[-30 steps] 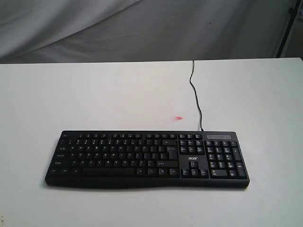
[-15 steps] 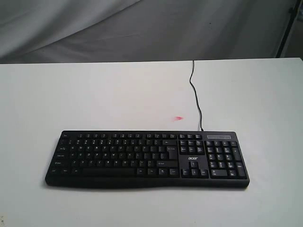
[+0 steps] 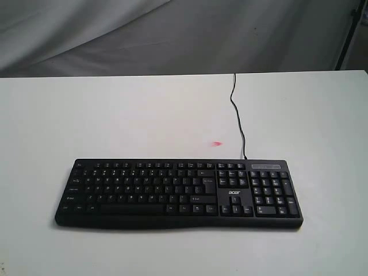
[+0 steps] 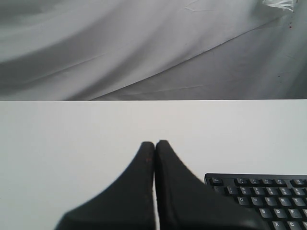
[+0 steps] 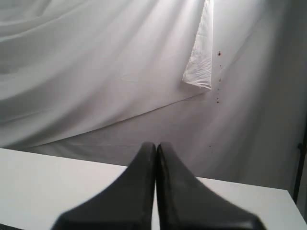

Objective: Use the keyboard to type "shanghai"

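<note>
The keyboard is lying flat toward six o'clock on the white table, its cable trailing toward twelve, while the left gripper and right gripper are both hanging pinched closed, seemingly clear of the keys.

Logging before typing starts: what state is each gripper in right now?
Left black gripper: closed, holding nothing.
Right black gripper: closed, holding nothing.

White table; small pink mark; creased grey backdrop cloth
</note>
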